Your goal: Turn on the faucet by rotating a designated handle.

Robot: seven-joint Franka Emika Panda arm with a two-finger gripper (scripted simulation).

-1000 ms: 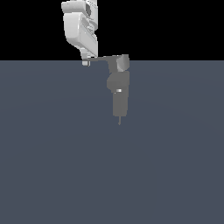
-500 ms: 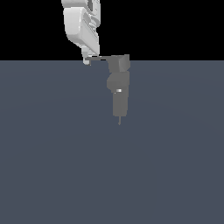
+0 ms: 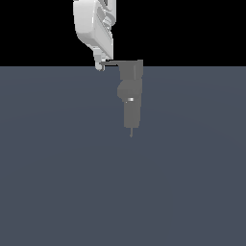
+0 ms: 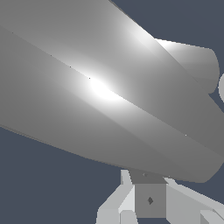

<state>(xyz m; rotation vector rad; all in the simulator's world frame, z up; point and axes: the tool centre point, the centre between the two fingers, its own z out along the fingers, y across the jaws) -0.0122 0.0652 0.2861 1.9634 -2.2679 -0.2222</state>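
1. While I read the exterior view from its near edge inward, the first thing I meet is the bare grey tabletop (image 3: 57,192); nothing lies between its near edge and the faucet.
2. Next comes the faucet (image 3: 131,103), my landmark: a matte grey upright block with a small bright glint on its body and a thin pin at its near tip.
3. Beyond the body sits the boxy head, and from it the handle (image 3: 111,63) runs as a thin flat lever toward the exterior view's left, which puts its free end out where it can be pushed.
4. At that free end is my claw (image 3: 100,66), hanging under the white arm, its tip touching or just beside the lever's tip. I judge it sits there because a push far from the pivot swings the lever most easily.
5. Whether the claw is parted or closed I cannot tell; the exterior view shows only a rounded tip, and the wrist view is nearly filled by a broad pale surface I cannot identify.
6. I judge the rotation is in hand, not finished.
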